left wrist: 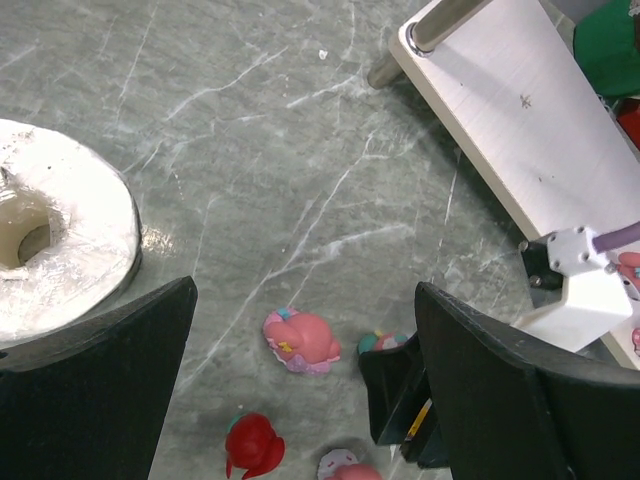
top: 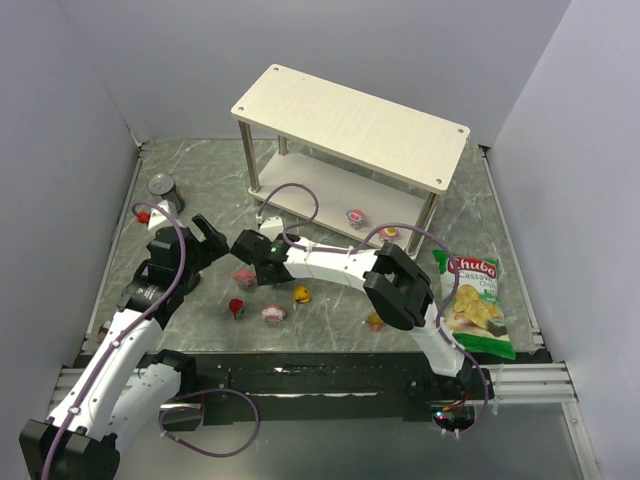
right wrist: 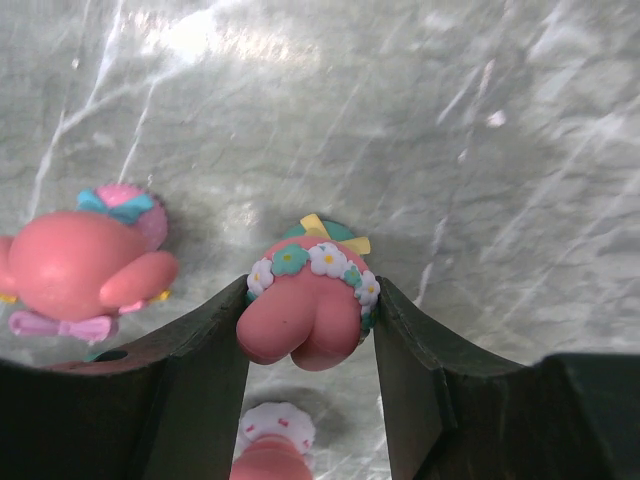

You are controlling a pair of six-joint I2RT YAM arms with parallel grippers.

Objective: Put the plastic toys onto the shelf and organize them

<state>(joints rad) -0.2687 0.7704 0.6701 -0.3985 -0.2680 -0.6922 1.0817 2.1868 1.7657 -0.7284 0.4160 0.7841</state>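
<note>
Left pincer: spread wide and holding nothing, hanging over the table near the tin can.
Loose toys: they lie in a cluster between my arms. There is a red toy, a pink-and-white toy, a yellow toy, and an orange toy further right.
Right pincer: pinching the flowered pink toy, one finger against each flank. I cannot tell whether it has left the tabletop.
Step in hand: picking up this one toy, I judge. Most of the toys are not yet shelved.
Next move: lift straight up, clear of the pink neighbour just beside it. Then carry the toy back and right to the shelf and go in low under the top board. Two shelved toys already sit on the lower board.
Toy make: smooth, glossy hard plastic, plump and rounded, with a collar of small white flowers and a teal base. Such curved flanks could slip, so I should grip evenly.
Shelf make: flat pale boards on round silver posts.
Table make: grey marbled surface with a sheen.
Chips bag: green and crinkly, at the far right, not mine to move.
</note>
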